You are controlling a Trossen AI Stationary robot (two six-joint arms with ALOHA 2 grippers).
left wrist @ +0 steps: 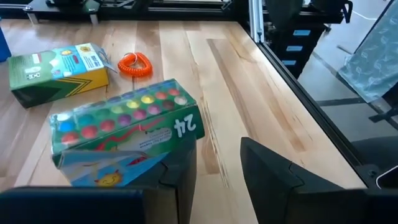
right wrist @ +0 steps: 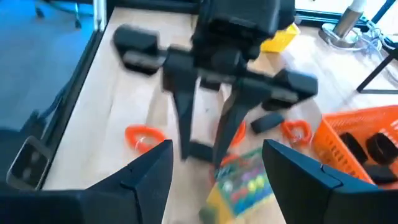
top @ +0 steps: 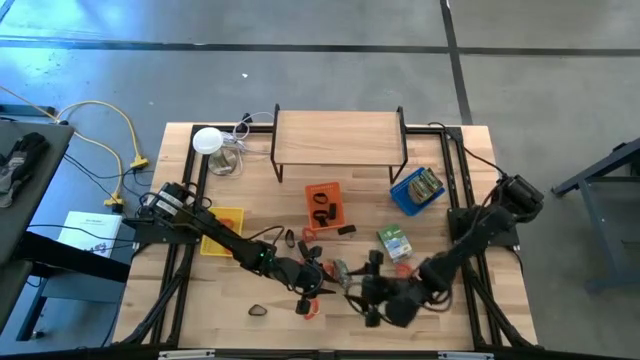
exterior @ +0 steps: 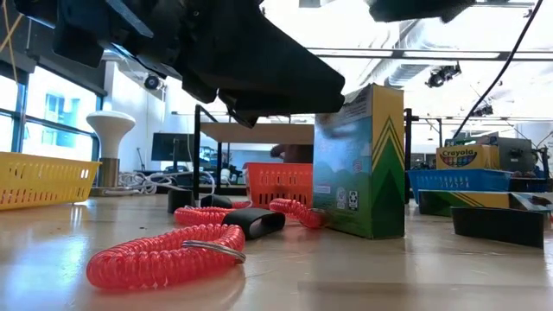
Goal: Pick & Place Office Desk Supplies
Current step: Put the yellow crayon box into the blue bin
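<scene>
Two tools meet near the front edge of the counter (top: 170, 300). Nearest that edge we see a small black loop (top: 258, 310) and, to its right, a red-orange coil (top: 308, 308), both lying loose on the wood.

Just behind them the left tool (top: 318, 283) reaches in from the left. Its fingers stand partly apart and we see bare wood in the gap between them. A 24-count crayon box (left wrist: 124, 124) stands against the outer side of one finger, so we would not call it gripped. The right tool (top: 375, 297) comes in from the right and faces the left one. Its jaws are spread wide and hold nothing, with the crayon box standing upright on the counter just ahead of them.

Farther back, a second green crayon box (top: 393, 241) rests near another red-orange coil (left wrist: 135, 64). A black clip-like piece (top: 346, 230) lies beside the orange tray (top: 323, 203), which holds more black pieces. The yellow tray (top: 222, 232) sits to the left under the left arm, and the blue tray (top: 418, 190) to the right carries a crayon box of its own.

Farthest away stand the wooden riser shelf (top: 338, 135) and, to its left, the white round lamp (top: 207, 140) with its cables.
</scene>
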